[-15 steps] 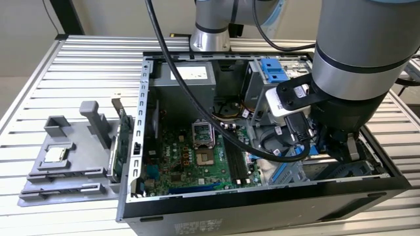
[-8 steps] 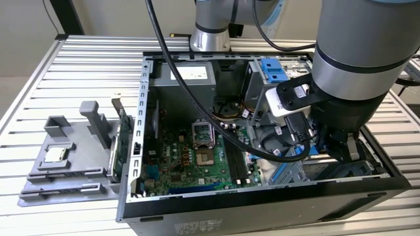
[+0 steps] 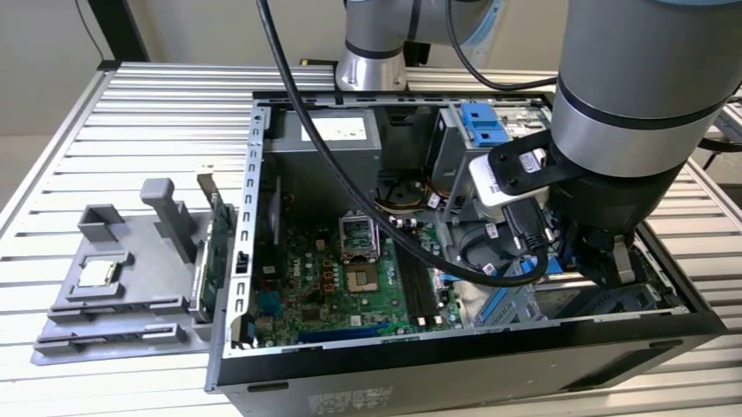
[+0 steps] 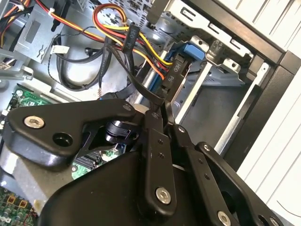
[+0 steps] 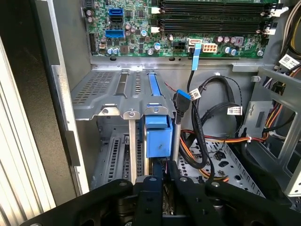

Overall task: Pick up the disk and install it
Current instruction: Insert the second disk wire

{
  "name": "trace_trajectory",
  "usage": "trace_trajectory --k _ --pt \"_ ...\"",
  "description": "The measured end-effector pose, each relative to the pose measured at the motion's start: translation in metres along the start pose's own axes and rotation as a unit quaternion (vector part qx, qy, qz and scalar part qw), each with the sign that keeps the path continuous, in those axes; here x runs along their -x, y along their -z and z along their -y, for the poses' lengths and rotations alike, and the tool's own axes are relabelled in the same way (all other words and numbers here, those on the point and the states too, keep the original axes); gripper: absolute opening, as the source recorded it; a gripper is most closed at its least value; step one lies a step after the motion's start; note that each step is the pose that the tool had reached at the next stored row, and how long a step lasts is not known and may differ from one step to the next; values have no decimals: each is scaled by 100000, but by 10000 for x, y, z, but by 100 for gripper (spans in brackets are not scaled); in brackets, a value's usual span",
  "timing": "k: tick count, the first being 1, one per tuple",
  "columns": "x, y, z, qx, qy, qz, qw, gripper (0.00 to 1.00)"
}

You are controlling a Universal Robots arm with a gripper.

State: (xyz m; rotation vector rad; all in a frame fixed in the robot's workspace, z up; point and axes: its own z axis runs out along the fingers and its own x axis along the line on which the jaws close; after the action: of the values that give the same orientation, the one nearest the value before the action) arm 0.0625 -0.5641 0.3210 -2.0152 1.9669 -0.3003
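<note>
On the exterior view's left a grey tray [image 3: 116, 287] sits on the bench [image 3: 139, 104], out of harm's way. Further right, inside the computer case [image 3: 464, 382], the disk [image 5: 157, 134] stands in its metal slot. The gripper [image 5: 164, 170] is squeezed together right at the disk's blue end. The black wires [image 5: 202, 122] hang very near, so a push could snag them or jam the disk crooked.

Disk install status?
Done: the disk, edge-on with its blue plastic rail showing, stands in a slot of the grey metal drive cage. In hand: the black gripper, shut, sits at the rail's end. Left: can't tell whether it's fully seated.
</note>
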Motion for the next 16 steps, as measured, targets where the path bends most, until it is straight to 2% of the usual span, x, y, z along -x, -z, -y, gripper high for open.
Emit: trace_trajectory --k 14,15,16 --pt "0 0 0 6 0 0 100000 0" --pt "0 0 0 3 -3 1 100000 100" --pt "0 0 0 0 -2 -1 100000 100"
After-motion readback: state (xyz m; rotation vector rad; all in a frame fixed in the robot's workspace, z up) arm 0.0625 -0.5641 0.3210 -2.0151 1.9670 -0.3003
